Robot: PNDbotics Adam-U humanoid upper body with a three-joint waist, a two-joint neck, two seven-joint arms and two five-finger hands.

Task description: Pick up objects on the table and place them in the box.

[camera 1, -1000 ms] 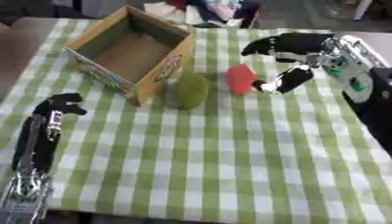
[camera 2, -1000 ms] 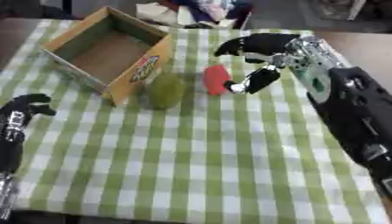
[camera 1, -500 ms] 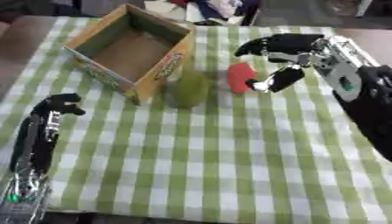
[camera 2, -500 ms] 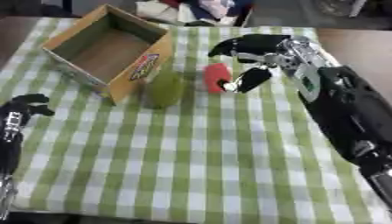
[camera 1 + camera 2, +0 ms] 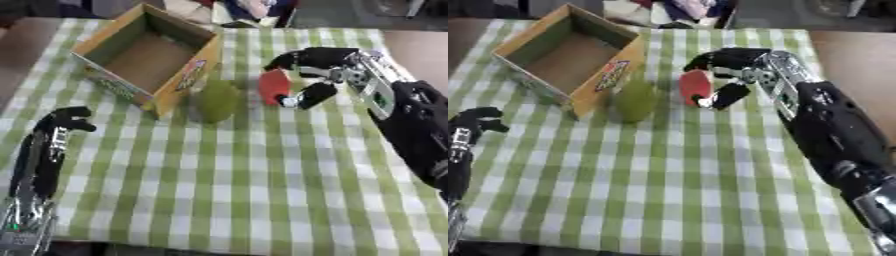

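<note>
A red object [image 5: 274,86] stands on the green checked tablecloth, right of a green pear-shaped fruit [image 5: 215,100]. My right hand [image 5: 325,70] reaches in from the right and is curled round the red object: fingers arch over its top and far side, and the thumb [image 5: 311,95] touches its lower right. The open cardboard box [image 5: 150,54] stands at the upper left, with the green fruit against its near right corner. Inside the box I see only its bare floor. My left hand [image 5: 61,122] rests at the lower left, fingers relaxed and holding nothing.
The table's far edge runs just behind the box, with cloth-like clutter [image 5: 249,10] beyond it. Bare brown surface [image 5: 420,47] shows past the cloth's right edge. Checked cloth [image 5: 236,185] fills the near half of the table.
My right hand has moved a little left, and its fingers and thumb have drawn in around the red object. The red object, green fruit and left hand stay put.
</note>
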